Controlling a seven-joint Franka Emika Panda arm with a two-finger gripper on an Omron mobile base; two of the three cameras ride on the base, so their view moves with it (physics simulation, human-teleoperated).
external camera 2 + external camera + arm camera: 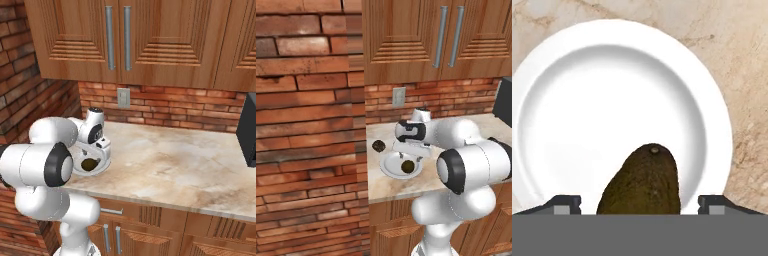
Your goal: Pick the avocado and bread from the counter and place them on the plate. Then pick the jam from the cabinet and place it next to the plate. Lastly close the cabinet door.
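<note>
A: Where is the avocado (641, 180) right now?

B: On the white plate (567, 100), lying in the near part of the dish in the hand view, stem end pointing away from the camera. In the left base view it is a dark olive lump inside the plate's rim.

A: And the gripper (640, 204)?

B: It hangs straight over the plate, released: the two dark fingertips (564, 204) stand wide apart on either side of the avocado, with clear white plate showing between each tip and the fruit.

A: Where does the plate sit?

B: On the beige stone table (406, 185), near its left end, close to the brick side wall (306, 125). The arm's white wrist covers part of it in both base views.

A: Anything else on the table?

B: A small dark round item (378, 146) lies just beside the plate, on the side toward the brick wall, apart from the rim. I cannot tell what it is at this size.

A: The cabinet?

B: The wooden upper cabinet (115, 40) above the table has both doors closed, its two grey handles side by side. A dark appliance (247, 131) stands at the table's right end
</note>
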